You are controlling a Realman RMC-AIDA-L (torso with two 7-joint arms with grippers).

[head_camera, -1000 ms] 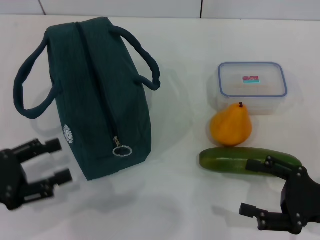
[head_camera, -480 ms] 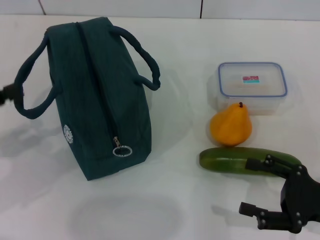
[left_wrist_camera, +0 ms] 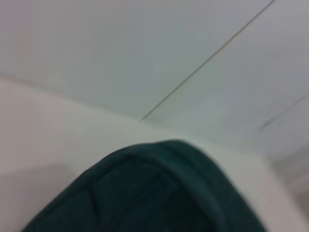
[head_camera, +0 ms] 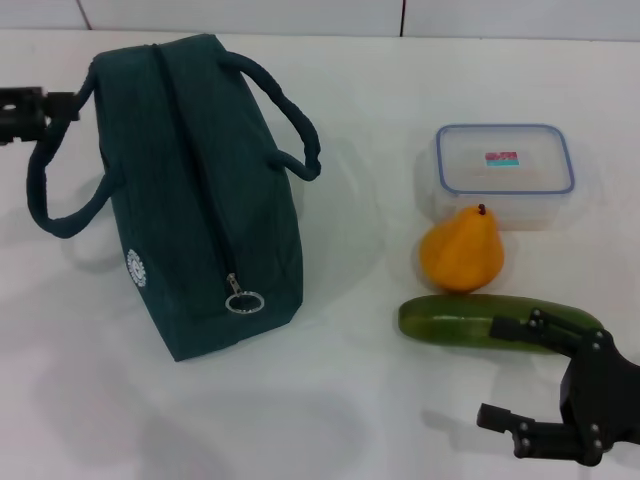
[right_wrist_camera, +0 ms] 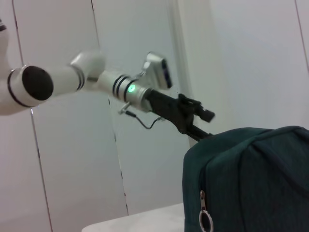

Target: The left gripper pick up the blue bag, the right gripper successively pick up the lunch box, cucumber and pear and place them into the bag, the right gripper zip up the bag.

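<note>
- A dark teal blue bag (head_camera: 195, 190) is seen standing upright on a white table (head_camera: 350, 340), at about ten o'clock in the head view, its zip closed and the ring pull hanging at the near end.
- The left gripper (head_camera: 22, 110) is seen at nine o'clock, at the frame's edge, just beside the bag's outer loop handle (head_camera: 60, 170); whether its fingers are parted or closed cannot be told, and nothing is seen held.
- In the right wrist view that gripper (right_wrist_camera: 195, 118) is shown above the bag's far end (right_wrist_camera: 251, 179).
- The right gripper (head_camera: 545, 385) is parked low at five o'clock, jaws spread wide and empty, just beside the cucumber (head_camera: 470, 320).
- The pear (head_camera: 462, 250) stands between the cucumber and the lunch box (head_camera: 505, 170), at about three o'clock.
- The step in hand is judged to be the bag pickup: the handle is best approached squarely, the fabric loop centred between the fingers before closing, and the lift kept gentle so the bag is not tipped.
</note>
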